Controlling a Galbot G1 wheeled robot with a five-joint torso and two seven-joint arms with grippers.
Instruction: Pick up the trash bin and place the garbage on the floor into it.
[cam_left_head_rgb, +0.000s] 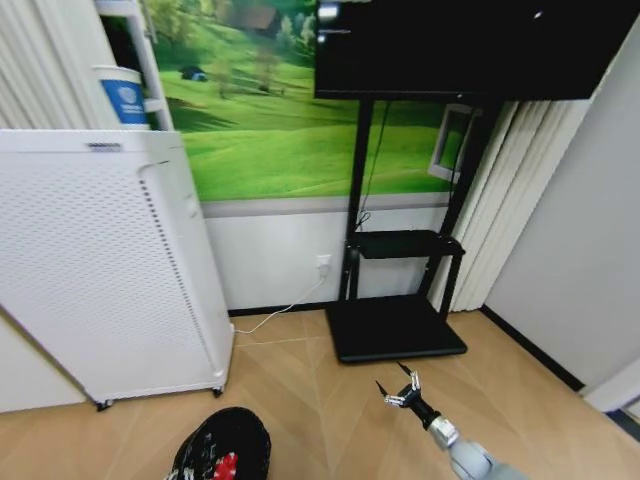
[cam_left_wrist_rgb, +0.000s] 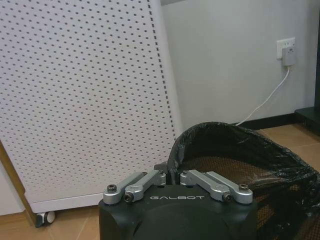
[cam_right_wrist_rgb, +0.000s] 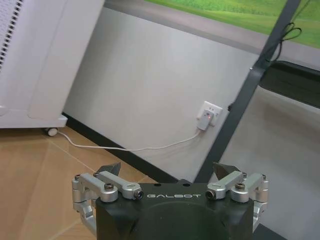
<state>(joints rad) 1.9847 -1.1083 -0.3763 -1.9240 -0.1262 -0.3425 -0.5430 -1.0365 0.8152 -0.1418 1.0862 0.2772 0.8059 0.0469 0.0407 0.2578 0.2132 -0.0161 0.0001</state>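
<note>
While its fingers were drawn together over the near rim of the trash bin (cam_left_wrist_rgb: 235, 165), the left end effector (cam_left_wrist_rgb: 176, 176) clamped that edge, with the black liner bunched up against its fingertips. The bin was small and round, its dark mesh wall showing brownish through the crinkled, glossy black bag that spilled over the rim. From the head view the trash bin (cam_left_head_rgb: 222, 447) sat low at the front of the scene above the wooden floor (cam_left_head_rgb: 300, 390), and a red-and-white scrap (cam_left_head_rgb: 226, 466) lay inside it. Just behind the bin stood a tall white perforated appliance (cam_left_wrist_rgb: 80, 100) on small castors, and a white cable ran from a wall socket (cam_left_wrist_rgb: 286, 50) down to the skirting. The right end effector (cam_left_head_rgb: 399, 388) hung over bare floor near the black base of a screen stand (cam_left_head_rgb: 395, 325), well apart from the bin, its pointed fingers (cam_right_wrist_rgb: 109, 169) spread wide with nothing between them.
</note>
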